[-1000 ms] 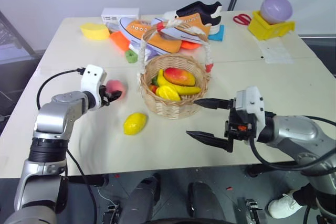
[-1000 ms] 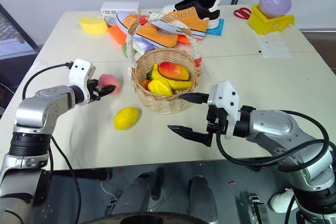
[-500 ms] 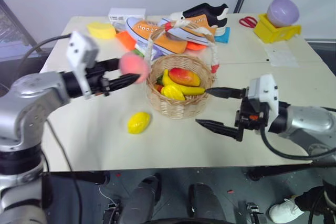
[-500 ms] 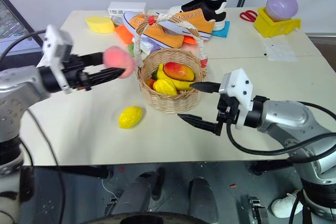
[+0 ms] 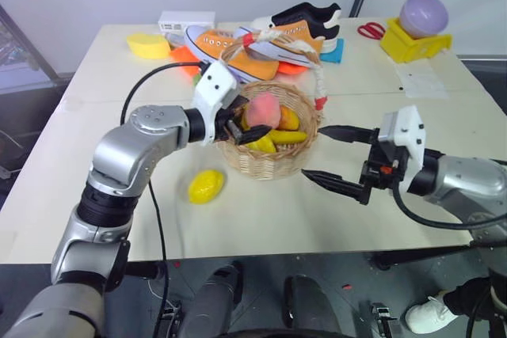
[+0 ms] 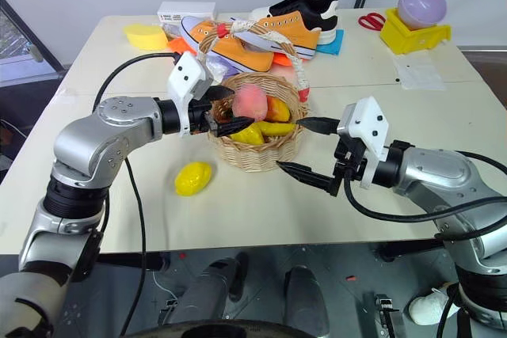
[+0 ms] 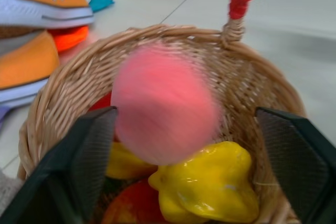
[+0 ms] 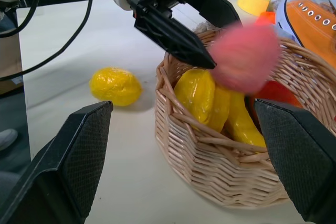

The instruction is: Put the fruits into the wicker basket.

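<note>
Fruits first: a yellow lemon (image 5: 204, 186) is left lying on the counter (image 5: 119, 77), near side, just left of the wicker basket (image 5: 273, 160). Right gripper (image 5: 337, 160) is held beside the basket's right wall, jaws spread wide, nothing gripped. Inside the basket, banana (image 5: 287, 137) and other yellow fruit are piled up. Over them the pink peach (image 5: 265, 110) is seen blurred, between the parted jaws of the left gripper (image 5: 247, 120), no longer pinched. Orange sneakers (image 5: 238, 47) are parked behind.
</note>
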### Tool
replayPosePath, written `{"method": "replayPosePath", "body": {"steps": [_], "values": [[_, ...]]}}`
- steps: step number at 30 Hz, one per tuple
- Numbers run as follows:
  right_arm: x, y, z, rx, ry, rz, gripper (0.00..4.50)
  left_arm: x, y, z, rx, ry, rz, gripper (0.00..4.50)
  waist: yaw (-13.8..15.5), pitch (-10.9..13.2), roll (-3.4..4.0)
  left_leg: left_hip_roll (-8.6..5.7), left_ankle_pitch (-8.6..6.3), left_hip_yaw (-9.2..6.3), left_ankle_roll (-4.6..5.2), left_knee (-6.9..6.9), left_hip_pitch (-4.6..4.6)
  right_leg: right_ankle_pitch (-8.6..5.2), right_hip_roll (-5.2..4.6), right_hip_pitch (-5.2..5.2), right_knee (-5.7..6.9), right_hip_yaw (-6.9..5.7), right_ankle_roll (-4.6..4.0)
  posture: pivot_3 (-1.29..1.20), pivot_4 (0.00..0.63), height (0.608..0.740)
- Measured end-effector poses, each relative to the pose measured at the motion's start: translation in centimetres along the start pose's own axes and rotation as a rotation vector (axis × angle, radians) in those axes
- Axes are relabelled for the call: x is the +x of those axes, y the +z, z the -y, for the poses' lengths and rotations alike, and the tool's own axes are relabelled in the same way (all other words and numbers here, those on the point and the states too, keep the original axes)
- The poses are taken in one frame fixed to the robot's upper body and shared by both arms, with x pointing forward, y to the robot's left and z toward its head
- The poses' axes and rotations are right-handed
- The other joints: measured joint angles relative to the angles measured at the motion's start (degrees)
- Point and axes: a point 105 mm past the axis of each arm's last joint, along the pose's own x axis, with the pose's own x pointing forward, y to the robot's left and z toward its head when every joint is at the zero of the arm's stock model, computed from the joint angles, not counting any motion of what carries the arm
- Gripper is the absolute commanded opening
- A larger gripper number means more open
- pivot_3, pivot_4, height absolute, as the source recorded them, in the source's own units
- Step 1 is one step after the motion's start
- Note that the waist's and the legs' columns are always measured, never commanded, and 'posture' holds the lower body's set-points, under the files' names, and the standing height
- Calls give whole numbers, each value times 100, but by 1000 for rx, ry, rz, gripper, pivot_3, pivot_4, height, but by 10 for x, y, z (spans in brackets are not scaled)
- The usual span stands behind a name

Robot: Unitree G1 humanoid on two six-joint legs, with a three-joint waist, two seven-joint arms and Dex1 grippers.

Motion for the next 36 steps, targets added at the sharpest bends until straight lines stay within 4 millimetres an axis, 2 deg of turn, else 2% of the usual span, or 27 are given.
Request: {"method": "replayPosePath", "body": {"steps": [5,8,11,16,22,25,31,33,36], "values": [[-2,-1,1,3,-19,-2,4500,-55,-7,-19,-83,40,38,4470,-71,1,1,4,0,-4,0,-2,5,-1,4,-5,12,-1,-2,0,150,740],[-1,2,0,-11,-7,8,4500,-98,-27,-27,-175,86,-27,4470,-138,1,3,4,-6,-4,-9,-4,4,-2,2,-8,10,1,-4,0,150,740],[3,6,-2,-27,20,19,4500,-112,-42,-17,-211,63,-112,4470,-111,1,1,4,-9,-7,-13,-2,5,-3,-1,-15,-1,-1,-5,0,150,740],[12,8,-8,-26,72,41,4500,-100,-51,9,-179,-3,-200,4470,-26,1,1,3,-10,-3,-14,-1,5,-3,-5,-12,-6,5,-7,0,150,740],[18,9,-12,-26,97,51,4500,-84,-80,29,-121,-18,-381,4470,-32,1,1,4,-10,-1,-14,-6,2,-3,-3,-10,-3,11,-7,0,150,740],[19,9,-14,-30,100,51,4500,-81,-94,31,-125,5,-447,4470,-29,1,1,6,-10,-1,-14,-7,2,-3,-1,-12,-1,12,-7,0,150,740],[21,10,-19,-33,112,51,4500,-74,-104,31,-115,30,-503,4470,-24,1,1,6,-10,-1,-14,-7,2,-3,-2,-13,-4,11,-7,0,150,740],[21,10,-19,-33,111,51,4500,-73,-107,31,-113,32,-514,3933,-24,1,1,6,-10,-1,-14,-7,2,-3,-1,-13,-3,11,-7,0,150,740],[21,9,-19,-33,109,50,4500,-71,-108,29,-126,42,-503,2793,-24,1,1,6,-10,-1,-14,-7,2,-3,-1,-14,-3,10,-7,0,150,740]]}}
